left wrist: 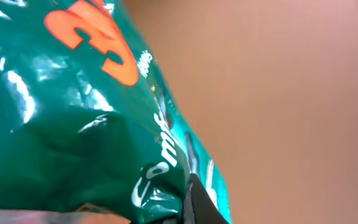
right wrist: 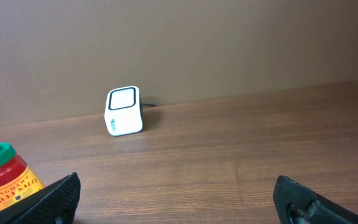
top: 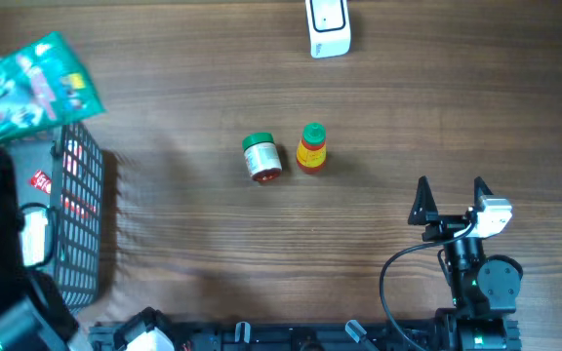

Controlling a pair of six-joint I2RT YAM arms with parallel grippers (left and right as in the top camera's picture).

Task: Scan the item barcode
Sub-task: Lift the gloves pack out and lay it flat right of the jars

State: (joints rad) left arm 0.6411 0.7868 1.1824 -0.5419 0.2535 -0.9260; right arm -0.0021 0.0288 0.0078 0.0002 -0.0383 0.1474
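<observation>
Left fingers (left wrist: pixel 196 200) clamp the green packet (top: pixel 35 83); right fingers (right wrist: pixel 50 198) spread wide.

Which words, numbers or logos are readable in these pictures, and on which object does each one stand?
"Com": white script on the shiny green plastic bag; the rest is hidden.
Big orange characters on the same bag: cropped, unreadable.
Red sauce bottle with green cap: label print too blurred.
White box-shaped scanner: small blue mark, too small.
Green-lidded jar: label too small.
Grey plastic basket: red tags, too small.
</observation>
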